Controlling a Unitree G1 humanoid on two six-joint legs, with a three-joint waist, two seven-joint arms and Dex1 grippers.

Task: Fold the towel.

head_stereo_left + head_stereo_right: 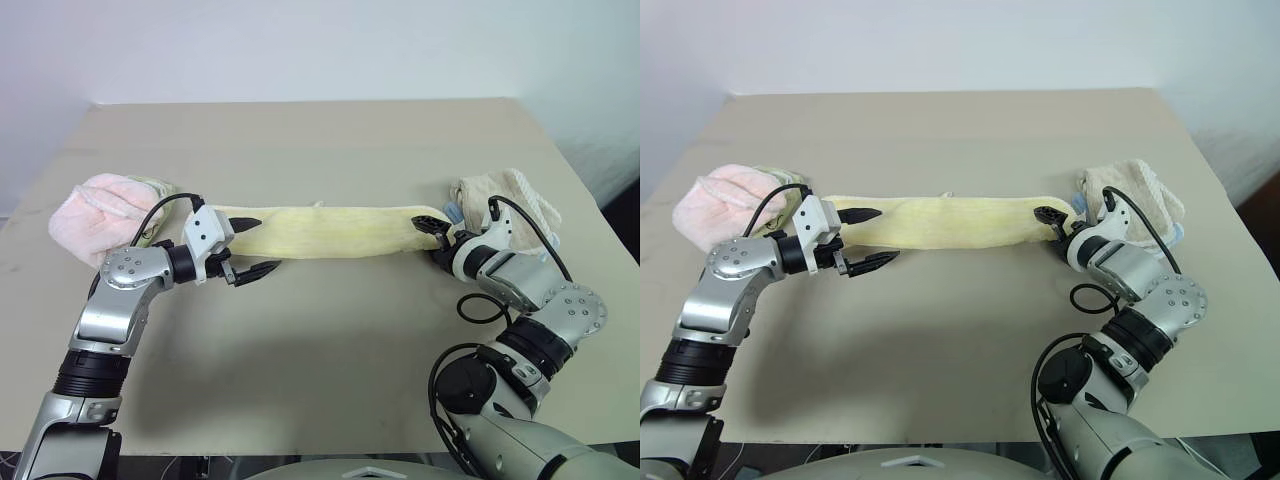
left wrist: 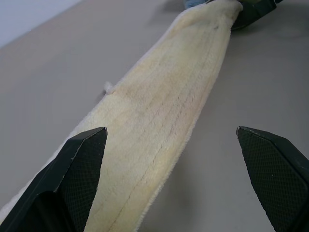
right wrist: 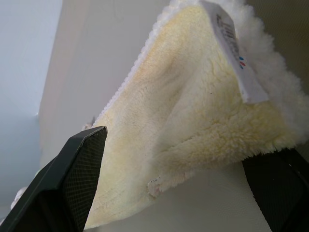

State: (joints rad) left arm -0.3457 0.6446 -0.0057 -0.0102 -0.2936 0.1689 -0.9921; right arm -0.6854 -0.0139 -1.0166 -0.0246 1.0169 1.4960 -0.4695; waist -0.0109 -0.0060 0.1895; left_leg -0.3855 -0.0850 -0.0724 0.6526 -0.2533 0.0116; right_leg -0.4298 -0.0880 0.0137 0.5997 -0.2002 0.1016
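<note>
Towel [image 1: 330,229] stretched out long and narrow across the middle of the beige table [image 1: 330,340], pale yellow, lying flat as a strip running from the robot's left to its right. Left gripper [image 1: 247,247] sits at the left end of that strip, jaws spread wide, one black finger over the cloth and the other above the bare table just in front of it, nothing clamped between them. In the left wrist view the towel runs away between the two fingers, off to one side, with a small white tag [image 2: 109,87] poking out along its far edge. Over on the other side, the right gripper [image 1: 434,232] is at the towel's right end, also wide apart, and in its wrist view the fluffy corner sits right between the fingers with a white label [image 3: 235,53] sewn along the edge. Whether that corner is touched I cannot tell. Pink towel [image 1: 95,218] bunched at the table's left side, cream towel [image 1: 508,198] bunched at the right, just behind the right gripper
</note>
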